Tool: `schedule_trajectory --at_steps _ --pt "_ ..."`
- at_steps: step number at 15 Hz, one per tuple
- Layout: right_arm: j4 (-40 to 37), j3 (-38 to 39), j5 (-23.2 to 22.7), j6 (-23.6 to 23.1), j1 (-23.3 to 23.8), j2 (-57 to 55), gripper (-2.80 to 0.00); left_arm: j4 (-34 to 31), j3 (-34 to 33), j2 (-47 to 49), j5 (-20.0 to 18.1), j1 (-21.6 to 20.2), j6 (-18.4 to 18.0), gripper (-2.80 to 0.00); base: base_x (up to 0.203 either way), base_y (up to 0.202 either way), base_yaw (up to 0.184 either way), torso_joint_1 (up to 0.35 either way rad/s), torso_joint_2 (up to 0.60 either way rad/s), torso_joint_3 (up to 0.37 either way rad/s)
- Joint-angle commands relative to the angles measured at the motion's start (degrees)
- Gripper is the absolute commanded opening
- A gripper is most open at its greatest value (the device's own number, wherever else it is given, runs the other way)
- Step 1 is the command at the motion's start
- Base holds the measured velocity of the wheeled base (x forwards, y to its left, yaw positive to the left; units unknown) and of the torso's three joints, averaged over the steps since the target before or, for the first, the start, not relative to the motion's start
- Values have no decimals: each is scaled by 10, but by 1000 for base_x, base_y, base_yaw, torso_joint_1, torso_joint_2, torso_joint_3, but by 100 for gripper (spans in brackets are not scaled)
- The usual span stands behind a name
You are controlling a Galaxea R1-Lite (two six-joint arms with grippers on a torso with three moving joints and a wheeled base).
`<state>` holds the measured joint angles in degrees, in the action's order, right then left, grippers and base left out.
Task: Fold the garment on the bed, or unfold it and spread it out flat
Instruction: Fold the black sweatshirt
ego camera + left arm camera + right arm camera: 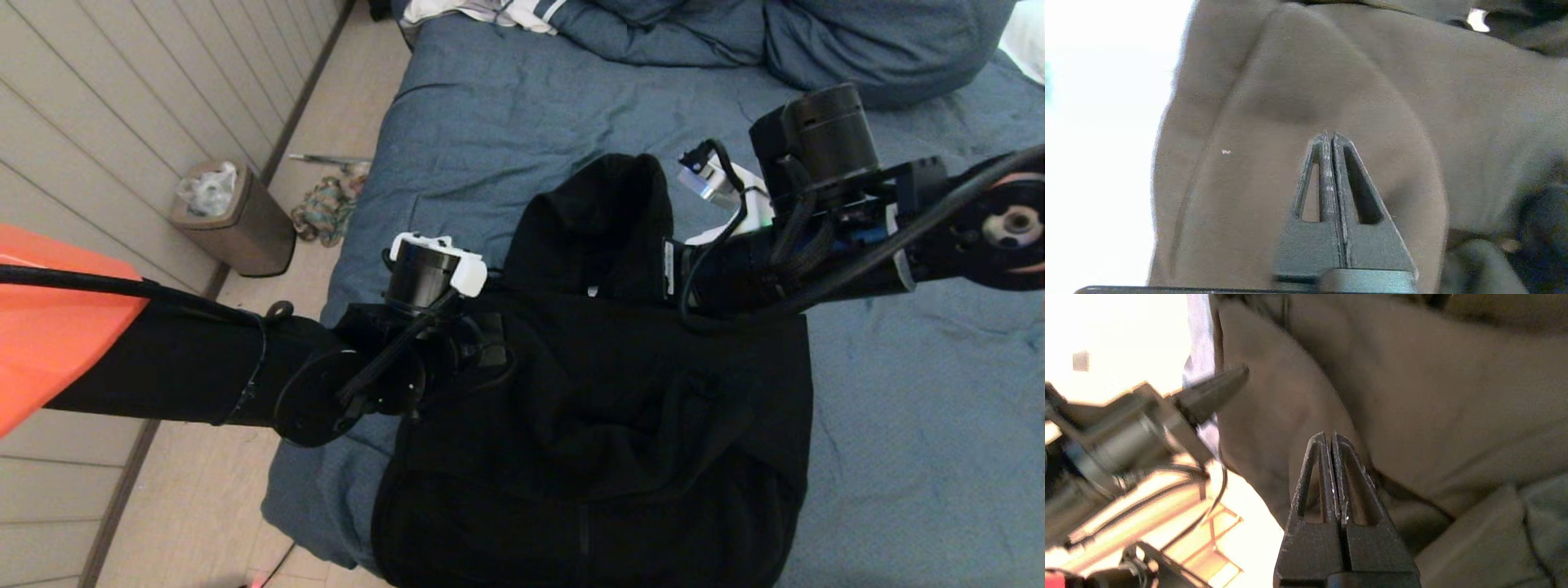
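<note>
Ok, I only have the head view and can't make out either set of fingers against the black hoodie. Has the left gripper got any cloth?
Observer: Not that I can see. In its wrist view the left gripper is shut, fingers flat together with nothing between them, tips aimed at the garment.
Operator: And the right one?
Observer: The right gripper is shut the same way, with no fabric between its fingers.
Operator: Are the two near each other?
Observer: The right wrist view shows the left gripper's closed tip at the garment's edge, apart from the right gripper.
</note>
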<state>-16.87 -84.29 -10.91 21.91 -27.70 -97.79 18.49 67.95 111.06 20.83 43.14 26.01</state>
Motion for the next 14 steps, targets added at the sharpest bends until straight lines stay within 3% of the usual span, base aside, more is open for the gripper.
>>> schedule_trajectory --at_steps 1,6,10,14 --pt "-1 13 -1 1 -1 2 -280 1 -5 -1 1 -3 4 -280 0 0 0 0 0 0" --pt "0 89 18 -1 -31 14 -280 5 -6 52 -13 -4 33 -280 0 0 0 0 0 0" --pt "20 206 32 -7 -34 12 -280 4 51 114 -15 -73 42 -280 0 0 0 0 0 0" --pt "98 302 34 -13 -44 13 -280 -2 83 121 -23 -152 41 -280 0 0 0 0 0 0"
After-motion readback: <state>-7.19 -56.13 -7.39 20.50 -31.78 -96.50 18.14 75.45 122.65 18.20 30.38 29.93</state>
